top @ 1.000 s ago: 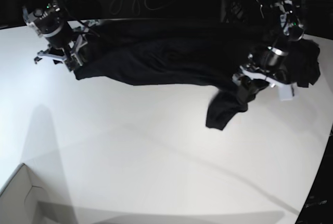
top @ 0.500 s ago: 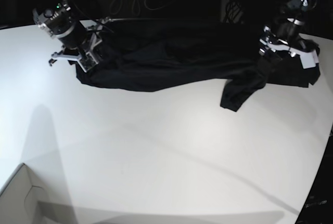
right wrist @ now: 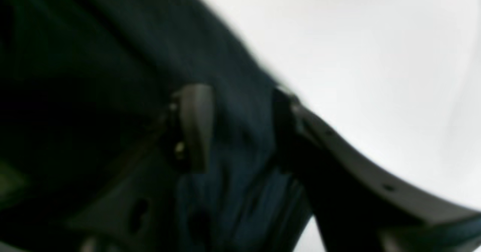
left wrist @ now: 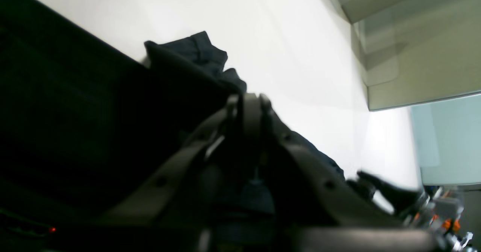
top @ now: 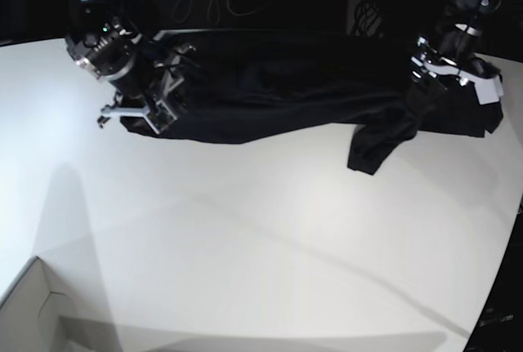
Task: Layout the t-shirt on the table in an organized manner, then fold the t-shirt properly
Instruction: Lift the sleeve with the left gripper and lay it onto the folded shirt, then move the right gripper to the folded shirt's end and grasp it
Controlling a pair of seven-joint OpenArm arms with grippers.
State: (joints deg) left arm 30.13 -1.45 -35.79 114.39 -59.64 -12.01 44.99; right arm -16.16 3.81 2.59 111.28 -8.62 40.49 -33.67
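Base view: layout step in hand, t-shirt [top: 270,95] stretched along the far edge of the table [top: 261,246], left gripper [left wrist: 248,105] clamped on one end, right gripper [right wrist: 240,128] with jaws parted astride the other; next, likely smoothing the dangling sleeve.

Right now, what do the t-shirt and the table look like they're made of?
t-shirt: soft black woven or knit fabric, matte; it drapes and creases, with one sleeve hanging in folds.
table: hard smooth white top, matte, only soft shadows; exact material unclear, possibly laminate.
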